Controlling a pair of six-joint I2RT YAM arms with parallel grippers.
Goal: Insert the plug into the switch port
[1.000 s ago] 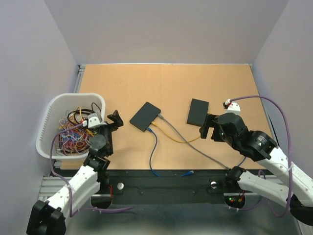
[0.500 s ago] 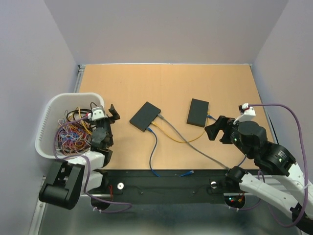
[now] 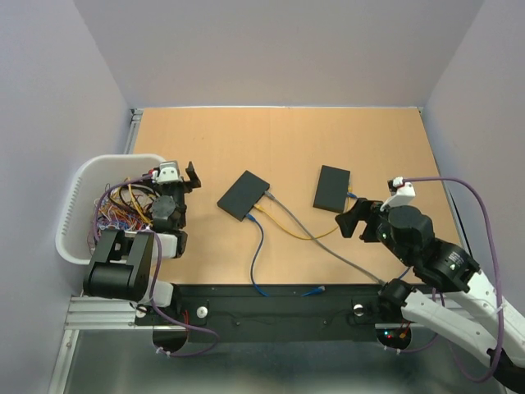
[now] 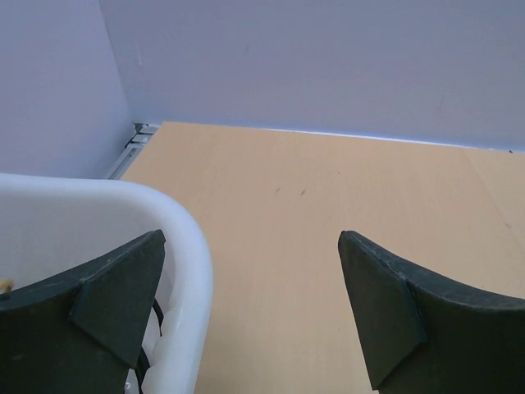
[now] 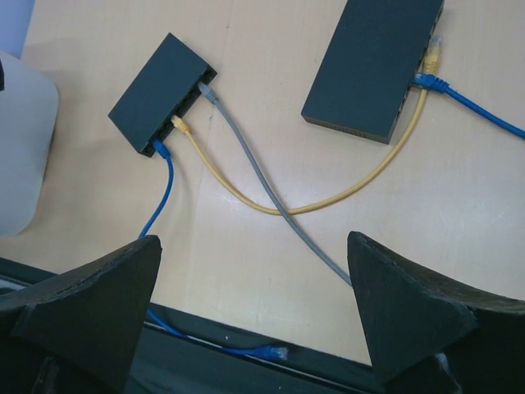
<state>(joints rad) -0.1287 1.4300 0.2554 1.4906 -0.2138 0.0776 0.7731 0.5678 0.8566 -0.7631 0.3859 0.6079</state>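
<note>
Two black switches lie mid-table: the left switch (image 3: pixel 244 195) (image 5: pixel 162 94) and the right switch (image 3: pixel 331 188) (image 5: pixel 373 70). The left switch holds a blue, a yellow and a grey cable. The yellow cable (image 5: pixel 328 203) runs to the right switch, which also holds a blue cable (image 5: pixel 472 105). A loose blue plug (image 3: pixel 313 290) (image 5: pixel 272 354) lies on the black strip at the near edge. My right gripper (image 3: pixel 359 217) (image 5: pixel 254 316) is open and empty, above the table right of the cables. My left gripper (image 3: pixel 187 179) (image 4: pixel 250 308) is open and empty beside the white basket.
A white basket (image 3: pixel 82 185) (image 4: pixel 176 238) full of coloured cables (image 3: pixel 119 217) stands at the left edge. The grey cable (image 3: pixel 344 258) runs to the near edge. Purple walls close in the back and sides.
My left arm has moved forward, the gripper now pointing to the far wall by the basket. My right gripper has stayed near the right switch.
</note>
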